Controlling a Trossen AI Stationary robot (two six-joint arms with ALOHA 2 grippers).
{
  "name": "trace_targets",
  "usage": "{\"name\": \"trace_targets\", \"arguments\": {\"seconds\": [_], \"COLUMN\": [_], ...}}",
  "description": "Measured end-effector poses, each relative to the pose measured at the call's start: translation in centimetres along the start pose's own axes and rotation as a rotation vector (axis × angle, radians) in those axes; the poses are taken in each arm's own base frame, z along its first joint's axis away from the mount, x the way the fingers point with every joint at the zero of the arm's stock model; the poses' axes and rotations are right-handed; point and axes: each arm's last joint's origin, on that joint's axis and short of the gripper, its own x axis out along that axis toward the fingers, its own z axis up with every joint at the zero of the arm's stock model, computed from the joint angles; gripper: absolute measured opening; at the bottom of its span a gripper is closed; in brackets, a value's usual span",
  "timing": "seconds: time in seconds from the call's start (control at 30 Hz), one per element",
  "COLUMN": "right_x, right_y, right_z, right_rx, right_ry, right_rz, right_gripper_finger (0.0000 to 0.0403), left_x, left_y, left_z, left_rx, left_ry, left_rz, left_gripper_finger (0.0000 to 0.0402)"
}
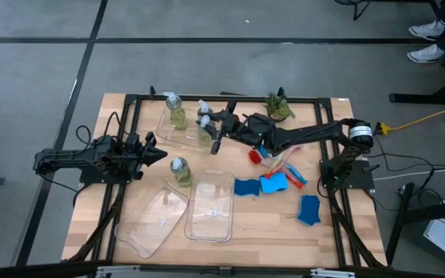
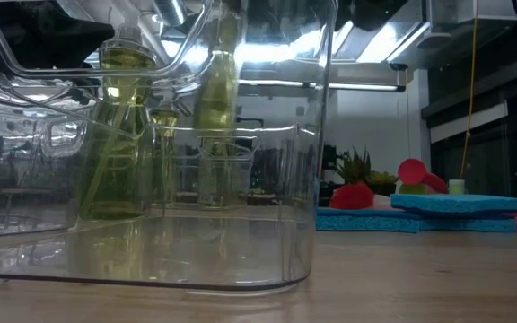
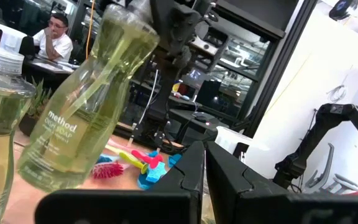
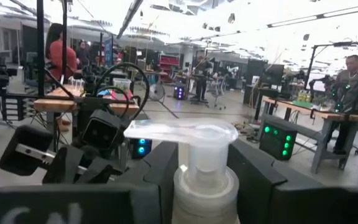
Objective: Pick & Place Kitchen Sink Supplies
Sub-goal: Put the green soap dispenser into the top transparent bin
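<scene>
- My right hand (image 1: pixel 209 133) is clamped on 1 pump bottle's (image 1: pixel 205 127) neck at the table's (image 1: pixel 346 232) back, over a clear tray (image 1: pixel 174 133).
- Next, I judge: carry it to its spot, clearing the other upright bottle (image 1: pixel 176 113) alongside.
- My left hand (image 1: pixel 159 154) waits closed, empty, near a third bottle (image 1: pixel 180 170); sponges (image 1: pixel 273 184) and brushes (image 1: pixel 284 166) lie right.

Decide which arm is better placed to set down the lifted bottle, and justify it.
Right. Its pincer is shut on the bottle, held tilted over the back tray. The left pincer is shut, empty and off to the side.
</scene>
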Motion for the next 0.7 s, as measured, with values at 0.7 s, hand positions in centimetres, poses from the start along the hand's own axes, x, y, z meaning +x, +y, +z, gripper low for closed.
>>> {"name": "trace_targets", "arguments": {"seconds": [0.7], "right_x": [1.4], "right_y": [-2.2], "right_z": [-3.4], "right_rx": [0.002], "right_ry": [0.043], "right_rz": [-0.001], "right_gripper_finger": [0.0105], "left_x": [0.0], "left_y": [0.0], "left_z": [0.0], "left_rx": [0.0], "left_ry": [0.0], "left_rz": [0.0], "left_gripper_finger": [0.001]}}
